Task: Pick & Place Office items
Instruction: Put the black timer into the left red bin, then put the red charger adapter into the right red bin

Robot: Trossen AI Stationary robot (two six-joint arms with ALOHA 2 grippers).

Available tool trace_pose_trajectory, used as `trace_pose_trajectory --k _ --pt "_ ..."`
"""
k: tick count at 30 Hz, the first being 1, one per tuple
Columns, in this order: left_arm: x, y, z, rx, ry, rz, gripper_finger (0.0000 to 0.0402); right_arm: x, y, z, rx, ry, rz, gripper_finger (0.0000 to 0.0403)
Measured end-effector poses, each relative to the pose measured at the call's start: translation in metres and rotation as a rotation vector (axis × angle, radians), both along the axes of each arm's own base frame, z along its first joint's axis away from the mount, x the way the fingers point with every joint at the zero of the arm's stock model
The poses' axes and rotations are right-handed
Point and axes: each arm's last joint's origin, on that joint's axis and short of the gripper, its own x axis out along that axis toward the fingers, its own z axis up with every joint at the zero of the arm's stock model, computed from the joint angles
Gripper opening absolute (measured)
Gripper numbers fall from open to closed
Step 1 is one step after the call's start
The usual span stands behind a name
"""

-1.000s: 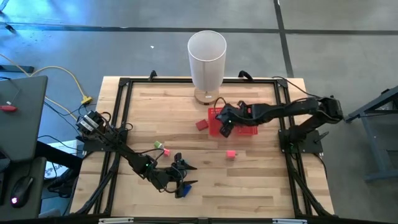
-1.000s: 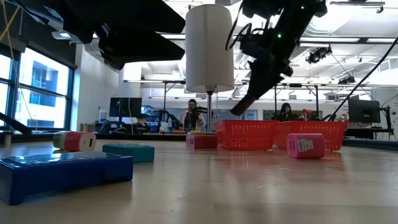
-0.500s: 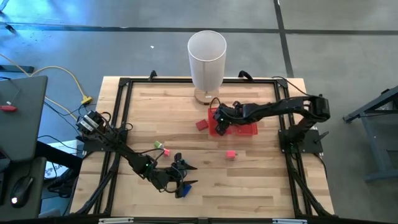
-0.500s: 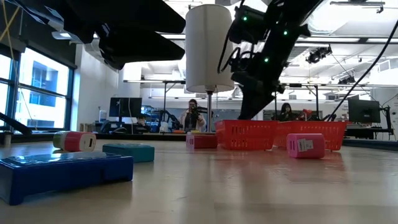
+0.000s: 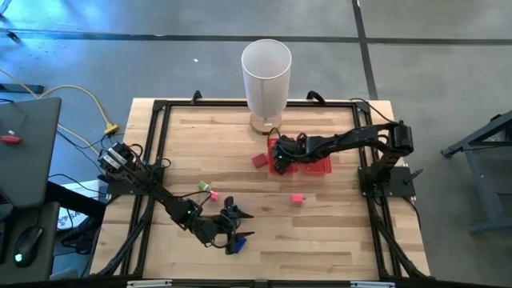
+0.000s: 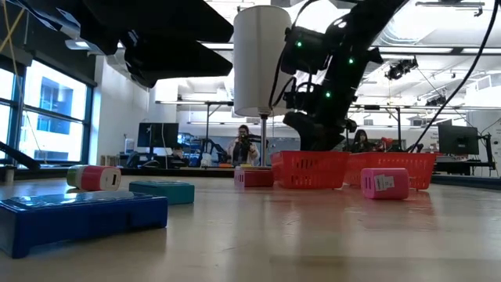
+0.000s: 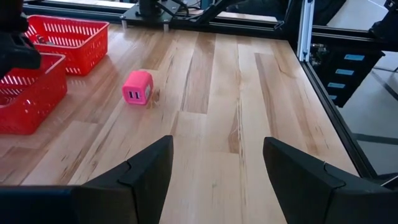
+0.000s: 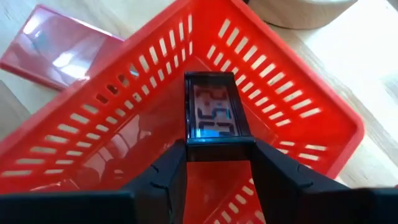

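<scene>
Task partly done. Right gripper (image 8: 211,165) down inside the red tray (image 5: 320,167), jaws clamped on a small black piece (image 8: 211,115), not yet released. Left gripper (image 7: 211,180) waiting at counter front, jaws apart, empty. Still loose on the counter (image 5: 336,240): pink cube (image 5: 297,198), red piece (image 5: 258,160), green piece (image 5: 203,186), blue piece (image 6: 78,219).

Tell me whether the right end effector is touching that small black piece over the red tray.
Touching. The right wrist view shows the right end effector clamping the black piece between its fingers, above the red tray.
</scene>
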Motion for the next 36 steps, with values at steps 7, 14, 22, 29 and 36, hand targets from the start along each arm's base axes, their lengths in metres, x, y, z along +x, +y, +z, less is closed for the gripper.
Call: trace_pose_trajectory --k 7,14,22,29,36 --pt "0.0 0.0 0.0 0.0 0.001 0.0 0.0242 0.003 0.0 -0.003 0.008 -0.012 0.001 0.0162" --pt "0.0 0.0 0.0 0.0 0.001 -0.001 0.0242 0.003 0.001 -0.004 0.052 -0.028 -0.024 0.0199" --pt "0.0 -0.001 0.0 -0.046 0.007 -0.017 0.0242 0.001 0.001 0.001 0.047 -0.041 -0.018 0.0206" --pt "0.0 -0.001 -0.001 -0.057 0.017 -0.031 0.0242 -0.003 0.008 0.022 0.034 -0.09 0.016 0.0183" --pt "0.0 -0.001 -0.001 -0.06 0.017 -0.03 0.0242 -0.009 0.022 0.045 0.033 -0.152 0.063 0.0161"
